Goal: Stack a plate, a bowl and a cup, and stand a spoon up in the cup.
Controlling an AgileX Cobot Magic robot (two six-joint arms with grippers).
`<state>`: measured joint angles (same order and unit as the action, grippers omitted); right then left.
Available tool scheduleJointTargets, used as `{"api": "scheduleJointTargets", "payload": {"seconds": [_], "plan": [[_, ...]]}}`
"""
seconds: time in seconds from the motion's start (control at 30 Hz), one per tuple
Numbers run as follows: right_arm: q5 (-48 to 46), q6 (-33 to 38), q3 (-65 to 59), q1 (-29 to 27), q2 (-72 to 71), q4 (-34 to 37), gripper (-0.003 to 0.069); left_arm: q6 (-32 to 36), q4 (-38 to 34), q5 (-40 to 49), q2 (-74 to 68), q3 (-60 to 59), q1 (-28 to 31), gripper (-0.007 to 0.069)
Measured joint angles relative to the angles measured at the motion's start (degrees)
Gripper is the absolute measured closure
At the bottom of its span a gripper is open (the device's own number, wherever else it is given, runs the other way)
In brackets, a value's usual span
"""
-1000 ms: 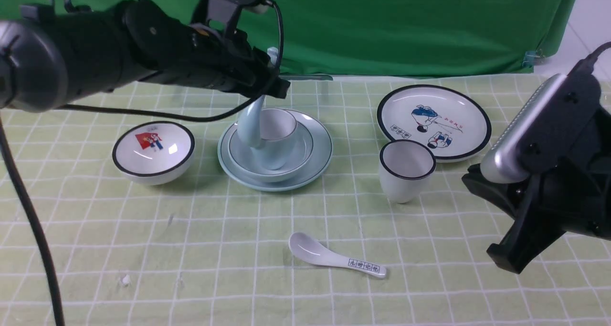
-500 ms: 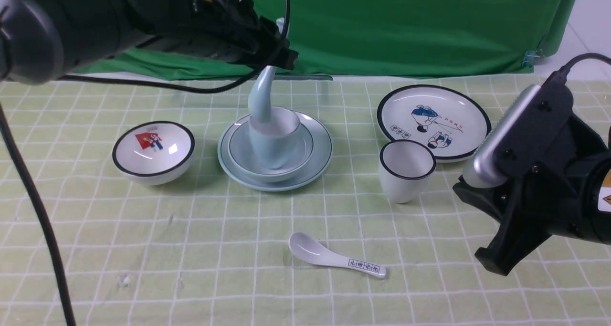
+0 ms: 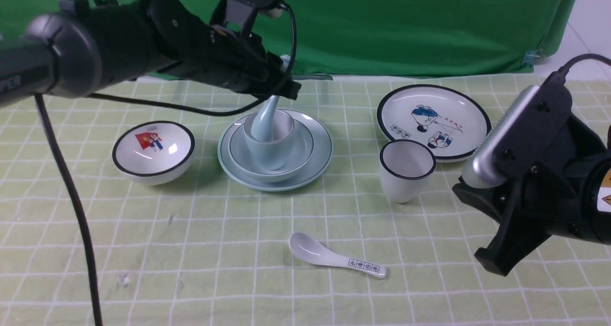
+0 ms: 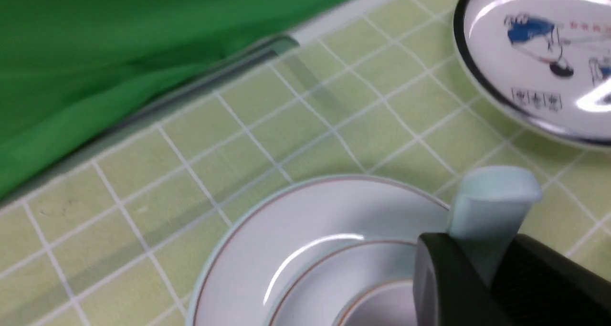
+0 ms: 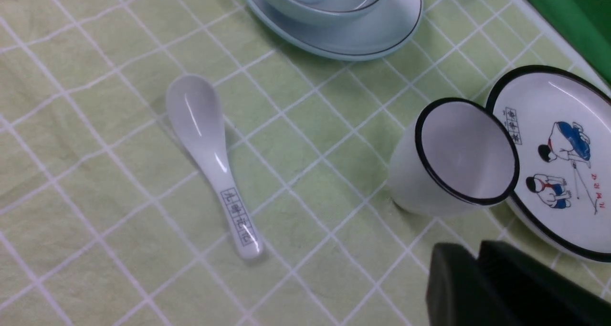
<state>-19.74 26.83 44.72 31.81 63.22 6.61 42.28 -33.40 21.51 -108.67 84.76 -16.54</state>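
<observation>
The left arm reached in from ten o'clock, forearm sloping down over the table. The left gripper point(image 3: 281, 89) hung just above the stack at table centre, its jaws closed on the handle of the spoon point(image 3: 265, 120). The spoon's handle tip poked out past the fingers point(image 4: 444, 278), and its scoop sat inside the cup point(image 3: 272, 152). The cup stood upright in the bowl point(image 3: 300, 150), which sat on the plate point(image 3: 322, 163).

The right arm sat low at four o'clock, well apart from the stack. The right gripper point(image 3: 499, 264) pointed down at the checked cloth point(image 3: 191, 249) with nothing in it. Its dark fingers lay close together, though I could not tell whether they met.

From the stack:
- A white bowl point(image 3: 152, 149) sat at nine o'clock.
- A white plate point(image 3: 434, 120) lay at two o'clock.
- A white cup point(image 3: 405, 173) stood at four o'clock, just beside that plate.
- A white spoon point(image 3: 334, 257) lay flat at five o'clock.

The left arm's cable point(image 3: 71, 192) drooped across the cloth at eight o'clock.
</observation>
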Motion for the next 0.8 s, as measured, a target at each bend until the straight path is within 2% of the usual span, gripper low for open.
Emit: {"api": "scheduleJointTargets", "payload": {"seconds": [0.1,0.3,0.37,0.47,0.5,0.53,0.57,0.67,0.8], "plan": [[-0.07,0.00,0.00,0.00,0.00,0.00,0.0557,0.00,0.84,1.14,-0.37,0.00,0.00,0.0534],[-6.23,0.05,0.53,0.00,-1.02,-0.37,0.0568,-0.32,2.20,4.18,1.61,0.00,0.00,0.0341],[-11.06,0.05,1.57,0.00,-2.81,-0.83,0.0571,-2.42,4.54,5.72,4.77,0.00,0.00,0.0279],[-17.33,-0.15,2.83,0.00,-6.21,-1.54,0.0572,-6.71,9.69,8.59,9.76,0.00,0.00,0.0258],[-17.82,-0.15,2.88,0.00,-6.48,-1.54,0.0572,-7.15,10.15,8.87,10.20,0.00,0.00,0.0258],[-21.64,-1.24,3.02,0.00,-8.82,-3.03,0.0572,-11.21,14.58,12.01,14.29,0.00,0.00,0.0271],[-22.60,-1.49,3.02,0.00,-9.43,-3.22,0.0572,-11.21,14.58,12.01,14.29,0.00,0.00,0.0274],[-28.50,-6.40,2.40,0.00,-14.39,-8.06,0.0587,-18.91,22.11,19.82,22.59,0.00,0.00,0.0371],[-26.57,-10.72,-2.16,0.00,-22.05,-10.74,0.0645,-21.44,24.42,27.29,30.49,0.02,0.00,0.0522]]}}
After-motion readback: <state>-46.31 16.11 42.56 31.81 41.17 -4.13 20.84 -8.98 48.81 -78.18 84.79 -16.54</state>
